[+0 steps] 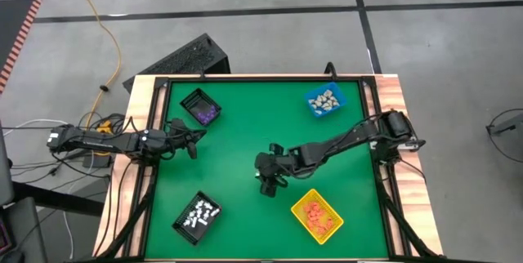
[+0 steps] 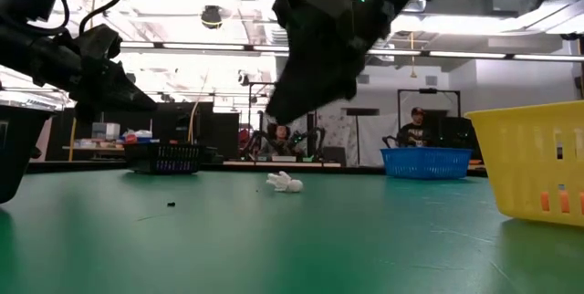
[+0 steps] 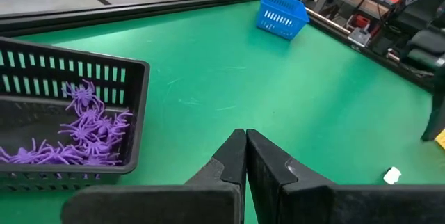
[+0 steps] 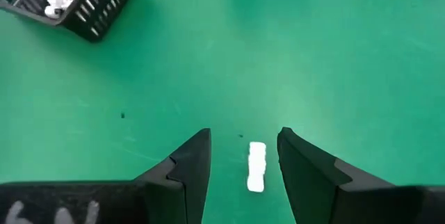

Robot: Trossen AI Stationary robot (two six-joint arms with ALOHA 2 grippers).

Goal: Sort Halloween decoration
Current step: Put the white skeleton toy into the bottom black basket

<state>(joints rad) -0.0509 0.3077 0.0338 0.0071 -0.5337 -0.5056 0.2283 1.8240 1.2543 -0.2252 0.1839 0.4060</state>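
One small white Halloween decoration piece (image 4: 256, 166) lies on the green table, near its middle (image 2: 286, 183). My right gripper (image 4: 243, 137) hangs open above it, slanting down. In the right wrist view the piece shows between the two fingers, and in the low view the gripper (image 2: 274, 116) is well clear of the table. My left gripper (image 3: 245, 135) is shut and empty at the table's left side (image 1: 193, 144), beside a black bin (image 3: 135, 106) of purple spider pieces.
There are bins near the table's corners. A black one with purple pieces (image 1: 186, 97) is far left and a blue one with beige pieces (image 1: 311, 98) is far right. A black one with white pieces (image 1: 181, 224) is near left and a yellow one with orange pieces (image 1: 298, 202) is near right. People sit beyond the far edge.
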